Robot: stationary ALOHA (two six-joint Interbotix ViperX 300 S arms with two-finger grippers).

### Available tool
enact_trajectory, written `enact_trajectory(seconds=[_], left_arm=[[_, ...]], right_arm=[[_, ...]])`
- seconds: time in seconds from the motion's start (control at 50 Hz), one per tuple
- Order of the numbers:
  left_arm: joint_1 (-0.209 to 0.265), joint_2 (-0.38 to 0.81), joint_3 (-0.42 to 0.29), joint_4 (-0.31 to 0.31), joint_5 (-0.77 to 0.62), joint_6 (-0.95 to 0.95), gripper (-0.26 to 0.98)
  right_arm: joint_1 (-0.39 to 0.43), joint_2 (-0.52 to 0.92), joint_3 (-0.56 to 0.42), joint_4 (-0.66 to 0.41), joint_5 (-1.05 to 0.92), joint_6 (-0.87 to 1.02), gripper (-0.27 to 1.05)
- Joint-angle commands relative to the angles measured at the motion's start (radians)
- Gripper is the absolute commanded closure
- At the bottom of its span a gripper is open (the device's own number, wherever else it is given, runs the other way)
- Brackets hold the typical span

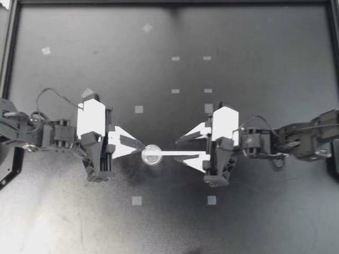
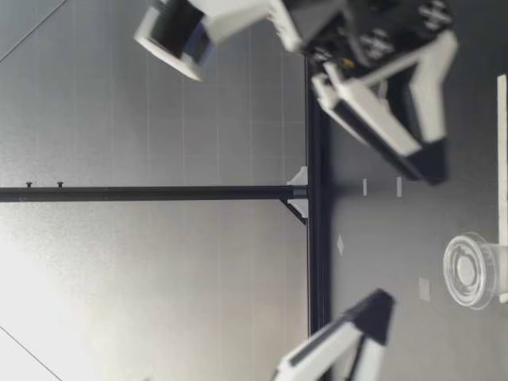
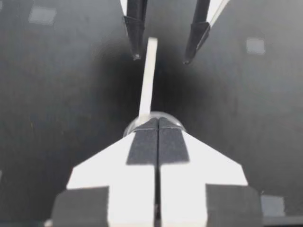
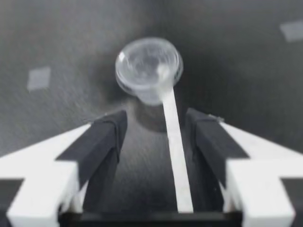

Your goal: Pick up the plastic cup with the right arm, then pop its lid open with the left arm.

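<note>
Clear scoop (image 1: 152, 155); left hand (image 1: 142, 144) closed, empty, beside it; right hand (image 1: 177, 150) spread astride it

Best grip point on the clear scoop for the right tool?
The flat handle, mid-length, coming in from its free end. It lies straight, thin and parallel-sided, between the right tool's open fingers. The round bowl is wider and would likely slip.
</note>
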Motion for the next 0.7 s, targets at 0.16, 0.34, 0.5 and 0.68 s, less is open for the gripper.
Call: enact_trajectory(seconds=[0.16, 0.34, 0.5, 0.68], left_arm=[[-0.017, 0.029, -0.028, 0.000, -0.014, -0.002, 0.89], [-0.017, 0.054, -0.032, 0.000, -0.015, -0.003, 0.89], [-0.017, 0.069, -0.038, 0.000, -0.015, -0.003, 0.89], [-0.017, 0.095, -0.048, 0.000, -0.015, -0.003, 0.89]], right_arm=[[-0.003, 0.049, -0.069, 0.000, -0.011, 0.023, 0.19], [-0.003, 0.075, -0.100, -0.003, -0.011, 0.025, 0.18], [-0.002, 0.087, -0.114, -0.014, -0.011, 0.026, 0.17], [-0.002, 0.109, -0.133, -0.023, -0.009, 0.026, 0.17]])
